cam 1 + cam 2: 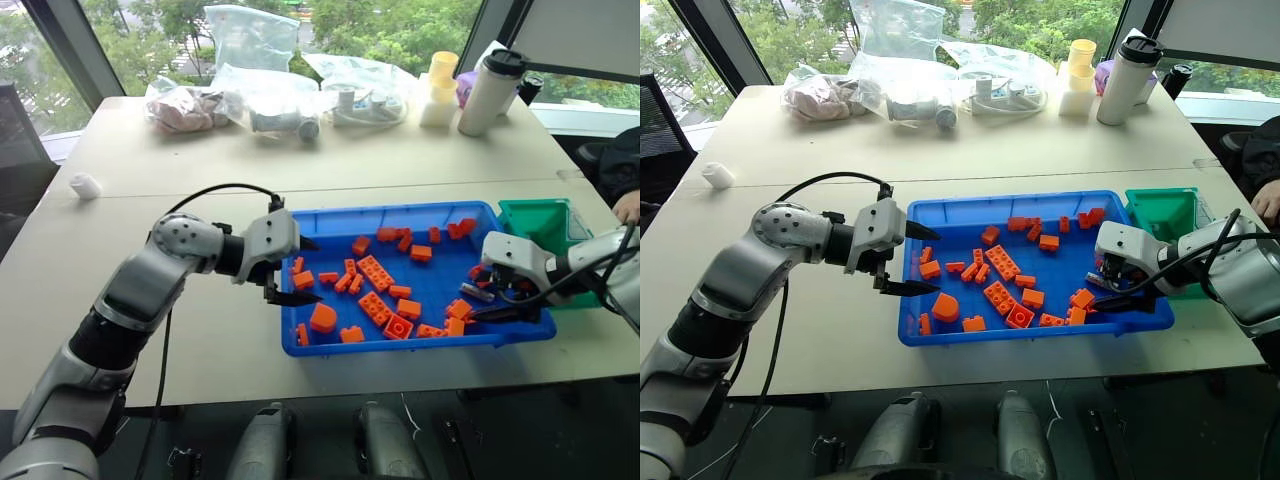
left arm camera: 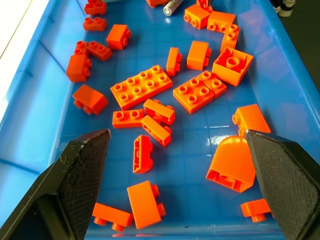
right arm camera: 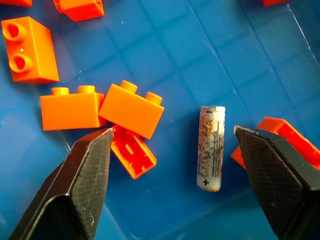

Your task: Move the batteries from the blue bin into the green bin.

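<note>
Down near the blue bin's (image 1: 420, 346) right rim, a battery (image 3: 210, 148) lies on bare floor between the right gripper's (image 3: 172, 165) spread fingers, bricks (image 3: 131, 109) beside; left gripper (image 1: 292, 270) gapes over the left rim, green bin (image 1: 540, 222) adjoining.

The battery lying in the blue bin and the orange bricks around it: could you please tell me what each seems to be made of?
Battery: probably a metal cell in a printed silver-grey wrapper; lettering and a plus mark show on its matte, slightly scuffed skin.
Orange bricks: moulded plastic by the look, with even colour, studs and a soft sheen.
Blue bin: apparently glossy plastic, with a faint moulded grid on its floor.
</note>
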`<state>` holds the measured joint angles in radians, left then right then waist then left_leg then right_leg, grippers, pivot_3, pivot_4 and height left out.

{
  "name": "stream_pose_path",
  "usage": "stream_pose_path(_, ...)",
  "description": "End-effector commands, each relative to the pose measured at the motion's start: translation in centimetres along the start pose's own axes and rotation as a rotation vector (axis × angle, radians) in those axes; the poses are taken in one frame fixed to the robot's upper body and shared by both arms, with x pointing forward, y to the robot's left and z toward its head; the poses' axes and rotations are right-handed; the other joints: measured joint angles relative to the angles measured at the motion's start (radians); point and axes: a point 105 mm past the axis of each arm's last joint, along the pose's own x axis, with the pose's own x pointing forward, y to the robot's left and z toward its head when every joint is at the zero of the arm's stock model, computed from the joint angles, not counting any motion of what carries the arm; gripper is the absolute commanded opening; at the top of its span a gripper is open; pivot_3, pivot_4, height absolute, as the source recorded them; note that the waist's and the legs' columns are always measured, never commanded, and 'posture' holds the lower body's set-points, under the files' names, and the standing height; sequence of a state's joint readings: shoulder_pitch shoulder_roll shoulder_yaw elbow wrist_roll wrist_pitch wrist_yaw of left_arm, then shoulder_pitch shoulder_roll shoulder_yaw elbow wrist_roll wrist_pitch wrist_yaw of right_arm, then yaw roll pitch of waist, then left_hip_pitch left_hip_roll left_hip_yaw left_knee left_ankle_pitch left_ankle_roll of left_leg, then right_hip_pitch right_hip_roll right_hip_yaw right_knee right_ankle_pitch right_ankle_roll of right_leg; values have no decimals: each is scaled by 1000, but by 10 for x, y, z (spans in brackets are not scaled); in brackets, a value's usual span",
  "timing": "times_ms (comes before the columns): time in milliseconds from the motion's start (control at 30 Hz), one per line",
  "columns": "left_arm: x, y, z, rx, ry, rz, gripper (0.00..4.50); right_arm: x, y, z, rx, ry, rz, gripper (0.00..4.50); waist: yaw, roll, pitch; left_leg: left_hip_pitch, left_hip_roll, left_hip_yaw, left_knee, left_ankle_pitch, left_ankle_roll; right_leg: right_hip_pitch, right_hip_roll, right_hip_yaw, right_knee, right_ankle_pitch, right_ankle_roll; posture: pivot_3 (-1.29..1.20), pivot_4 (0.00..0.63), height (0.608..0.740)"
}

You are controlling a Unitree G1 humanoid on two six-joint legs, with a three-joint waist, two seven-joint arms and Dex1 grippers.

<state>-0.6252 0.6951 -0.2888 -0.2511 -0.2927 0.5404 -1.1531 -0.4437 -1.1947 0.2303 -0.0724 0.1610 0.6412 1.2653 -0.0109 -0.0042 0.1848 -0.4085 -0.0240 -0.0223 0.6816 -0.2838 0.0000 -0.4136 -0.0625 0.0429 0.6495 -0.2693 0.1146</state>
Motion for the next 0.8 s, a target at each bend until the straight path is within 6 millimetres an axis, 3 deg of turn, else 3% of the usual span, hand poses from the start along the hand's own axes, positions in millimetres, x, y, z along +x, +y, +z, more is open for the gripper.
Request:
stream_pose_path(33, -2, 2, 9, 40, -15, 13, 4500, 0, -8, -1, -5, 21, -28, 3983, 1, 0, 0, 0, 0, 0, 0, 0, 0, 0, 0, 0, 0, 0, 0, 0, 150, 740)
stream_pose_path(100, -1, 3, 9, 43, -14, 16, 4500, 3, -10, -3, 2, 29, -23, 3983, 1, 0, 0, 0, 0, 0, 0, 0, 0, 0, 0, 0, 0, 0, 0, 0, 150, 740)
stream_pose_path(167, -1, 3, 9, 45, -12, 17, 4500, 6, -10, -5, -7, 49, -17, 3480, 2, 0, 0, 0, 0, 0, 0, 0, 0, 0, 0, 0, 0, 0, 0, 0, 150, 740)
stream_pose_path(233, -1, 2, 10, 46, -13, 17, 4500, 7, -10, -6, -13, 60, -13, 2692, 3, 0, 0, 0, 0, 0, 0, 0, 0, 0, 0, 0, 0, 0, 0, 0, 150, 740)
stream_pose_path(400, -1, 3, 11, 47, -15, 21, 4500, 10, -8, -3, -31, 60, -1, 44, 1, 0, 0, 0, 0, 0, 0, 0, 0, 0, 0, 0, 0, 0, 0, 0, 150, 740)
stream_pose_path(633, -1, 3, 11, 49, -19, 23, 4500, 0, -12, 13, -38, -21, -39, 6, 0, 0, 0, 0, 0, 0, 0, 0, 0, 0, 0, 0, 0, 0, 0, 0, 150, 740)
stream_pose_path(800, -2, 3, 15, 44, -40, 19, 4500, -39, -27, 34, 5, -151, -156, 6, 1, 0, 0, 0, 0, 0, 0, 0, 0, 0, 0, 0, 0, 0, 0, 0, 150, 740)
